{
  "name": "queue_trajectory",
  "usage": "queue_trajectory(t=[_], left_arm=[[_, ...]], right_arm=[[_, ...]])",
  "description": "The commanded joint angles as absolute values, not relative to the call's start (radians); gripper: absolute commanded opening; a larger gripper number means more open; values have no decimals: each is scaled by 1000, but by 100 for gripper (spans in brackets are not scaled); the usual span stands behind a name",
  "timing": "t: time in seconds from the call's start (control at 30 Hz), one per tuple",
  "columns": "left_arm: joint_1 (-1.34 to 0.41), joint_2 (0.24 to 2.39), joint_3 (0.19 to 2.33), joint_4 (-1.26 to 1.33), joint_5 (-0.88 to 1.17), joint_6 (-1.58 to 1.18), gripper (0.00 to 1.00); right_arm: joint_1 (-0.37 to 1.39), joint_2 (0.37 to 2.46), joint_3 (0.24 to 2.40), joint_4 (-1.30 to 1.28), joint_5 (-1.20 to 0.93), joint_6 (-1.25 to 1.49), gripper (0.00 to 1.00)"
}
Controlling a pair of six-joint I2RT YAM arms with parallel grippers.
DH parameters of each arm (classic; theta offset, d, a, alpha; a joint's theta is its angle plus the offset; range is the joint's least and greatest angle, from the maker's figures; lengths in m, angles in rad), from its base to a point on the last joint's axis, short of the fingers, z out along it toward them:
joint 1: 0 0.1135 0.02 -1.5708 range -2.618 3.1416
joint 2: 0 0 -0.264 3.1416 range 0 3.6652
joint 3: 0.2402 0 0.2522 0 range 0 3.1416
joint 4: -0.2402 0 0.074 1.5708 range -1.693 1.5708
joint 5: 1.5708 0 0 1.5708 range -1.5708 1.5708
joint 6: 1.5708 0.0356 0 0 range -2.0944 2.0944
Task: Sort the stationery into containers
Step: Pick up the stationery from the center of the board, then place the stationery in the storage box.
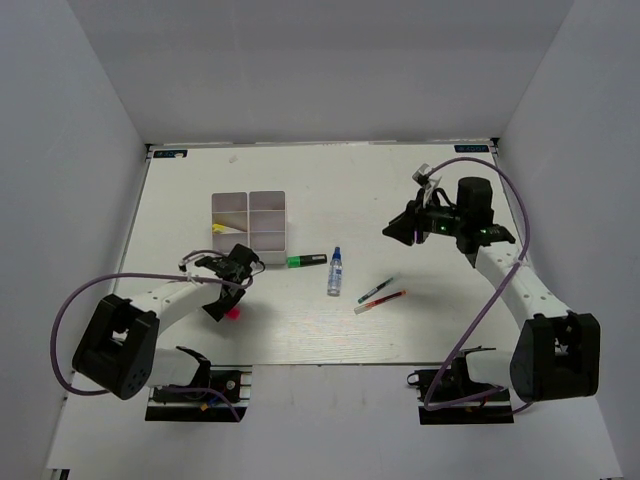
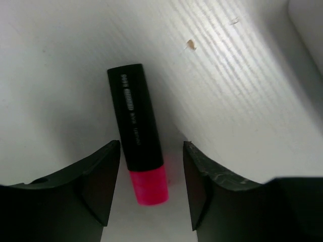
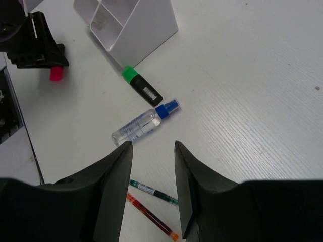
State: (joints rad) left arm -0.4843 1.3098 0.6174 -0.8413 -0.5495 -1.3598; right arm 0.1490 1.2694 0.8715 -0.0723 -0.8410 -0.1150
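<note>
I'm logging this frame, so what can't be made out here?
Inside the tray: too small in the top view; cut off by the right wrist view's upper edge.
Print on the marker: blurred, left wrist view.
Marker's body, top view: hidden under the left gripper.

Top external: high behind the arm bases at 6 o'clock, looking down over the whole table (image 1: pixel 400 190). Left wrist: very close, near straight down on the black marker with pink cap (image 2: pixel 137 151). Right wrist: raised, oblique, facing about 9 o'clock. It shares the marker and the white tray (image 3: pixel 146 30) with top.
</note>
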Motion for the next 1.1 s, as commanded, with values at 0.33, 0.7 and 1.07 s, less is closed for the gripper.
queue_trajectory(t=[0.33,0.7,1.07], left_arm=[[-482,1160,613,-799,-444,-1310,24],[-491,890,741,-547,-246,-770,0],[-491,966,635,168,-146,-396,0]], right_arm=[[103,1201,850,-72,-917,-124,45],[101,1224,865,-103,-1037,-176,34],[103,1223,831,-91,-1046,-239,33]])
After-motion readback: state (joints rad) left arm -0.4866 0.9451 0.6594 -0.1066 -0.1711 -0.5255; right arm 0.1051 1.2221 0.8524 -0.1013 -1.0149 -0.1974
